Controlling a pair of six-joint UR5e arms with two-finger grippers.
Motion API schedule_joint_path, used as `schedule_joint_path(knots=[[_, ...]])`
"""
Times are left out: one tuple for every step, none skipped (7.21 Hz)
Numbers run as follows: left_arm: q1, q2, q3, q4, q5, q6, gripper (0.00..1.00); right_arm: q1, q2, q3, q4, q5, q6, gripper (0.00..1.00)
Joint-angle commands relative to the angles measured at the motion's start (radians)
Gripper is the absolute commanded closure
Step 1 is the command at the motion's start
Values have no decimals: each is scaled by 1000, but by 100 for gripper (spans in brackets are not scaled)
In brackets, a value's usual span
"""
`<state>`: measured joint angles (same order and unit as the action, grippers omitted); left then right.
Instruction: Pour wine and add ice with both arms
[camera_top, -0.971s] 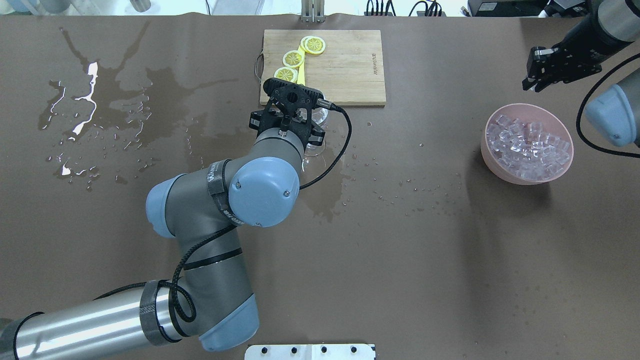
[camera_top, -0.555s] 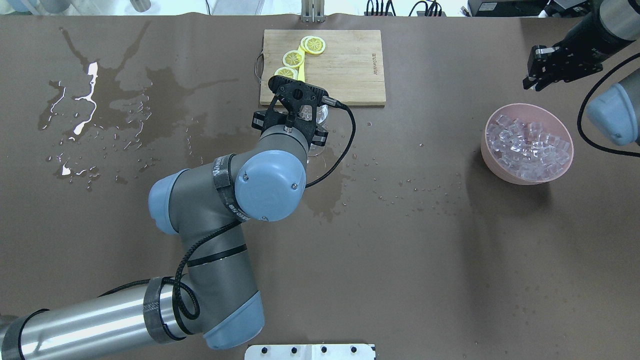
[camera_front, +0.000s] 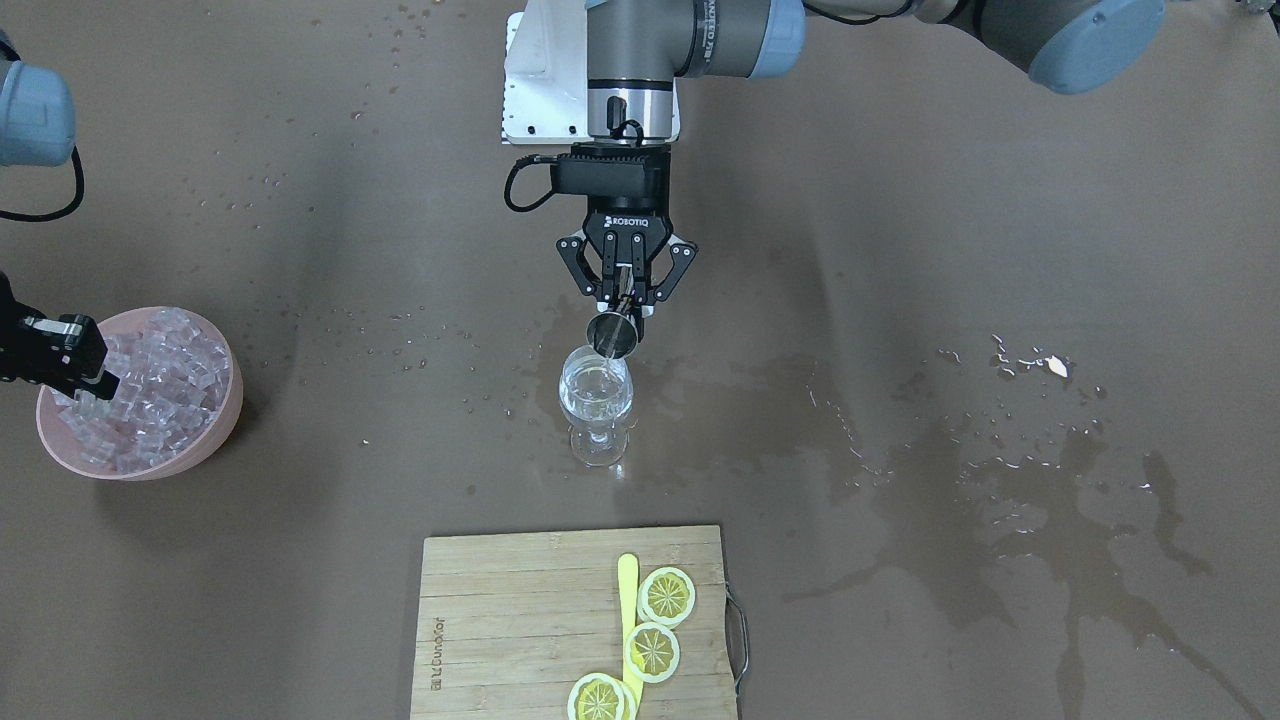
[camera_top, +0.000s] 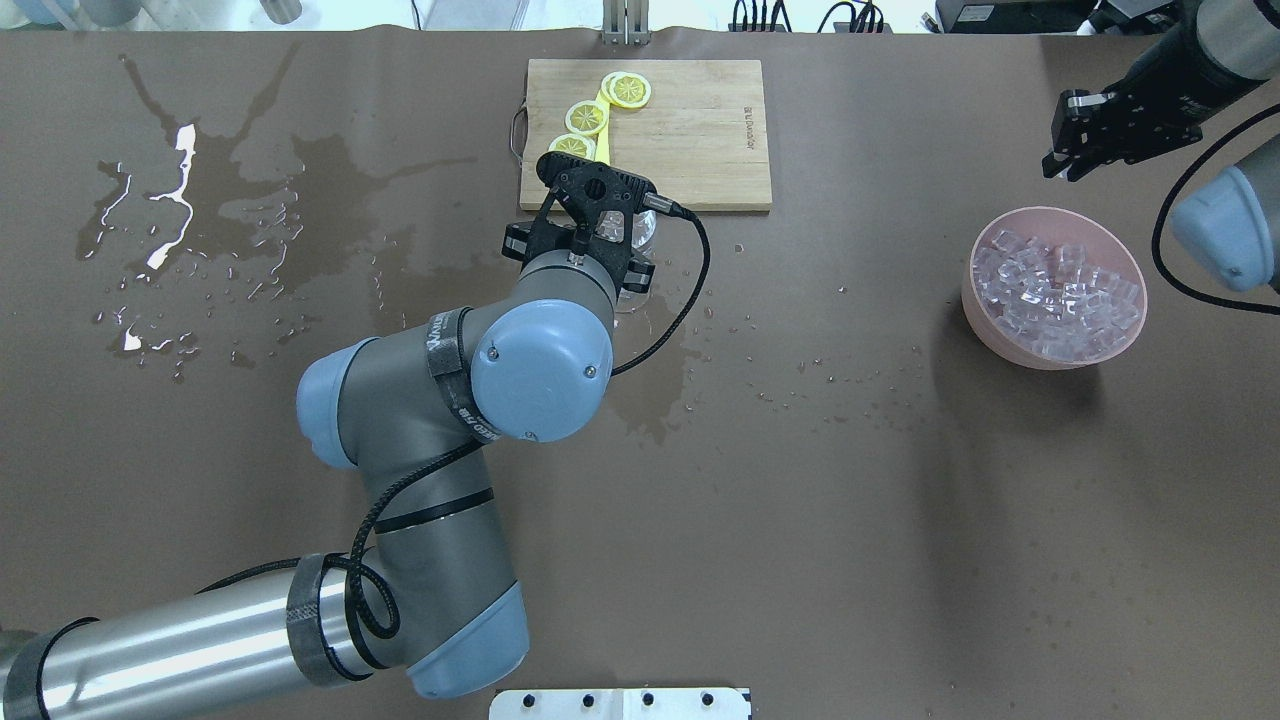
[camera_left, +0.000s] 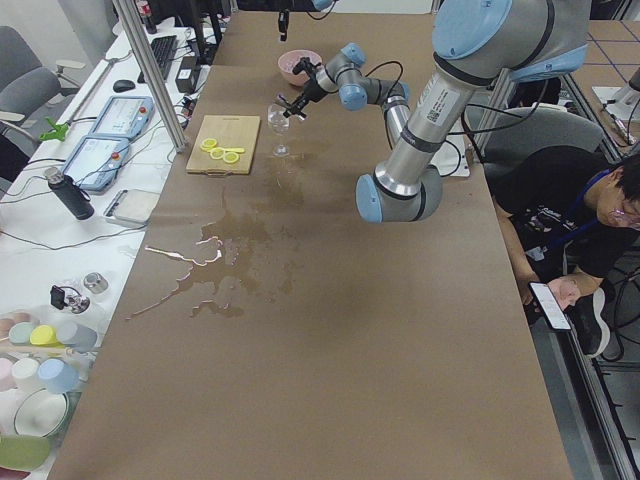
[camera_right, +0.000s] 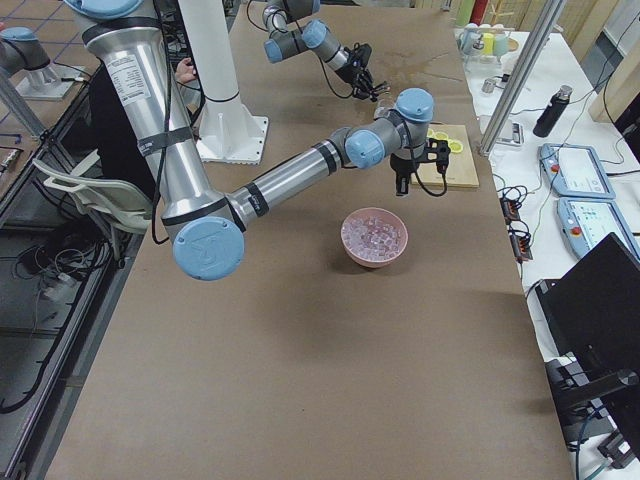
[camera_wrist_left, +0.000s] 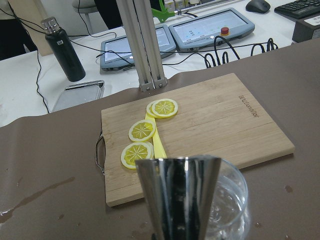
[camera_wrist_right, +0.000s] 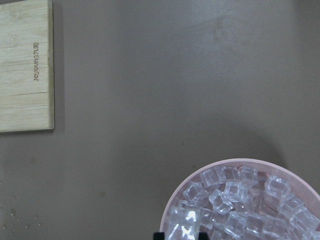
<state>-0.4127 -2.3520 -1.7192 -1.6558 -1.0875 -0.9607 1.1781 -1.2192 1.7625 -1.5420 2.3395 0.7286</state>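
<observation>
Two grippers show. The left gripper (camera_front: 622, 300) clamps one tilted steel cone-shaped jigger (camera_front: 613, 336) over one clear stemmed glass (camera_front: 598, 446), which holds a little clear wine (camera_front: 594, 400). The right gripper (camera_top: 1062, 163) hovers just beyond one pink round bowl (camera_top: 974, 300) of heaped ice cubes (camera_top: 1058, 290); whether it is open, I cannot tell. Four lemon slices (camera_wrist_left: 142, 130) lie on one bamboo board (camera_top: 700, 130).

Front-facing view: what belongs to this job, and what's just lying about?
In the job: left gripper, shiny steel cone jigger, clear stemmed wine glass, pink bowl, clear ice cubes, right gripper.
Lying about: bamboo cutting board, yellow lemon slices, dark wet spill.
</observation>
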Motion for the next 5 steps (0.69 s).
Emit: schedule_joint_path(knots=[[0, -3, -2, 14, -2, -1, 75, -15, 13, 0, -1, 0, 8, 100], [0, -4, -5, 21, -2, 0, 75, -21, 68, 3, -80, -9, 9, 100], [0, -4, -7, 22, -2, 0, 75, -40, 108, 37, -178, -31, 8, 100], [0, -9, -7, 43, -3, 0, 75, -46, 110, 43, -182, -35, 8, 100], [2, -9, -7, 45, -3, 0, 75, -54, 115, 42, -182, -37, 8, 100]])
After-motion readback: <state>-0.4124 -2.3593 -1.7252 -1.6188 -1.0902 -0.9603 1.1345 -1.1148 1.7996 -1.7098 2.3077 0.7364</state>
